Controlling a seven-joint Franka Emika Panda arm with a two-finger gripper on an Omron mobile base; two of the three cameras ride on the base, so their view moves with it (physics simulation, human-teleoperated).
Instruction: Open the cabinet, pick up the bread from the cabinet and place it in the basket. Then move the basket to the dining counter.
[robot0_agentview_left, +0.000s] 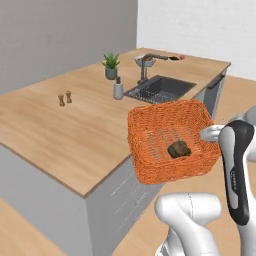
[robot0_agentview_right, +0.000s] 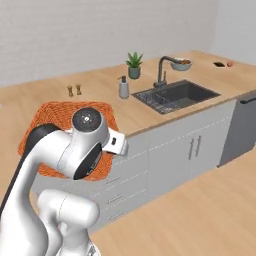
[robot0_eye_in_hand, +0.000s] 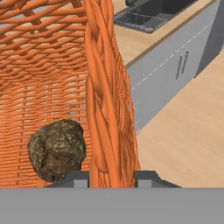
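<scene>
My gripper (robot0_eye_in_hand: 112, 177) is shut on the right side wall of the orange woven basket (robot0_agentview_left: 172, 171), one finger inside and one outside. The hand (robot0_agentview_left: 211, 134) holds the basket up by the front edge of the dining counter (robot0_agentview_left: 65, 135), left of the sink. The bread (robot0_agentview_left: 178, 149), a small dark brown lump, lies on the basket's floor. In the hand view the bread (robot0_eye_in_hand: 57, 150) sits just left of the gripped wall (robot0_eye_in_hand: 105, 87). My own arm covers part of the basket (robot0_agentview_right: 55, 114) in the right base view. The cabinet is in view.
On the counter are a sink (robot0_agentview_left: 161, 88) with a faucet (robot0_agentview_left: 144, 67), a soap bottle (robot0_agentview_left: 118, 89), a potted plant (robot0_agentview_left: 111, 66), two small shakers (robot0_agentview_left: 65, 98) and a bowl (robot0_agentview_right: 180, 63). Grey drawers and doors (robot0_agentview_right: 192, 150) line the counter's front above wood floor.
</scene>
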